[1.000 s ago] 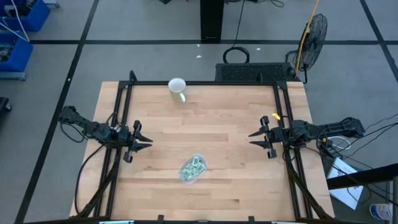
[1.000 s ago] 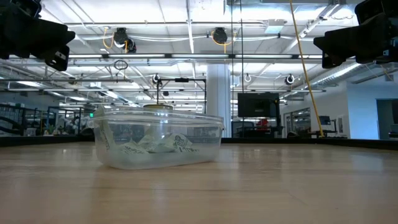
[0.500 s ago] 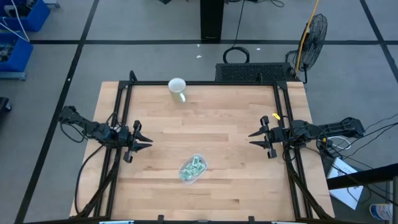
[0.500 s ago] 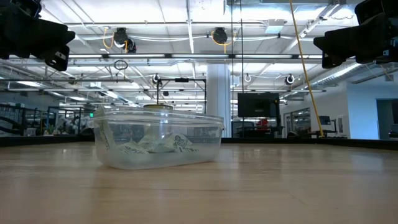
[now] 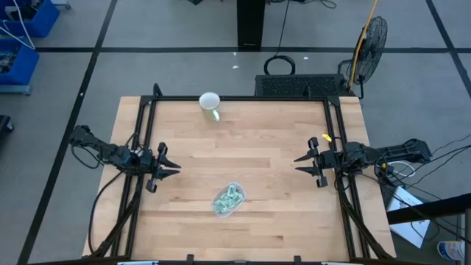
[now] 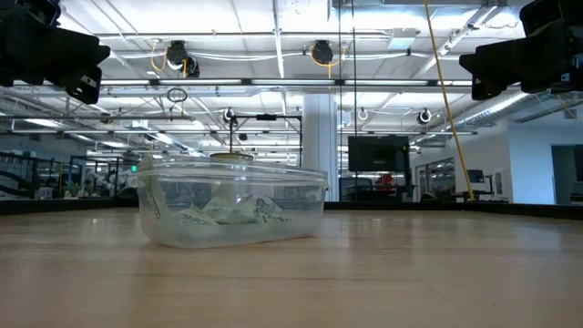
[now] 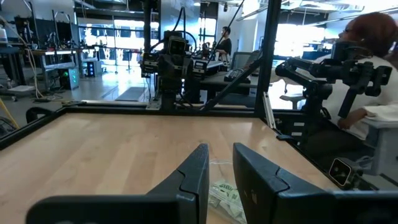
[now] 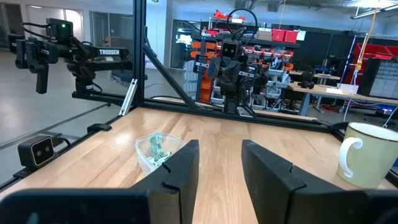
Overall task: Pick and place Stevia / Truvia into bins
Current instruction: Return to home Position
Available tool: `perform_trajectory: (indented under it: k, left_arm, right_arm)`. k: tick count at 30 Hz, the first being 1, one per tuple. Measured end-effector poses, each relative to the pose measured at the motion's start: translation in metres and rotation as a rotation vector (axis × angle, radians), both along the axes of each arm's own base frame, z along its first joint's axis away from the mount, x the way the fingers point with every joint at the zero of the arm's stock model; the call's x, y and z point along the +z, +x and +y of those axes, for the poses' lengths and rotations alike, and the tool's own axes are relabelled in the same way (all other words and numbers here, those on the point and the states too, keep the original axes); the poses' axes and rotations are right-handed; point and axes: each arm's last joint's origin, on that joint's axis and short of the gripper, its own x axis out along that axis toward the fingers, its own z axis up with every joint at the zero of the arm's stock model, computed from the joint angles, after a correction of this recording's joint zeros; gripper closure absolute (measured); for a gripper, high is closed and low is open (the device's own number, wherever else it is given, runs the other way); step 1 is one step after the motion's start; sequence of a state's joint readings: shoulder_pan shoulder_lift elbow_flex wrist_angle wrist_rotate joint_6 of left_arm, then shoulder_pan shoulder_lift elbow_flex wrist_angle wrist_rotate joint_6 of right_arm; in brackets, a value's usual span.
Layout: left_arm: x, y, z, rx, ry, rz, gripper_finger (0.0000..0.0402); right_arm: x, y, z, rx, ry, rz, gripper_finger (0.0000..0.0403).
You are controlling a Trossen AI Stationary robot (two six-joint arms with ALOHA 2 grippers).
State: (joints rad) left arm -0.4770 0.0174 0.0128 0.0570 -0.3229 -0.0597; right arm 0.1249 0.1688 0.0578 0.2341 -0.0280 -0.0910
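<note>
My left gripper sits mid-left and my right gripper mid-right of the overhead frame, both with fingers parted a little and holding nothing. The pale green and white paper sachets lie inside the small see-through plastic bowl, lower centre on the wooden table.

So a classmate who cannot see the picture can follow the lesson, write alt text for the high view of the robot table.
A clear plastic bowl of pale green sachets sits on a wooden table, toward its lower middle. The left gripper and right gripper wait open and empty at the table's side edges; a white mug stands at the top edge.
</note>
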Motion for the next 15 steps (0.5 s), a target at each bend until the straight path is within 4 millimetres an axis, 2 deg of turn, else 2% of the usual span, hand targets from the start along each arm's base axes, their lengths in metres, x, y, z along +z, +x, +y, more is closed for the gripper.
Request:
perform_trajectory:
  k: [15]
  left_arm:
    - [-0.0001,0.0000,0.0000,0.000,0.000,0.000,0.0325]
  right_arm:
    - [0.0001,0.0000,0.0000,0.000,0.000,-0.001,0.0289]
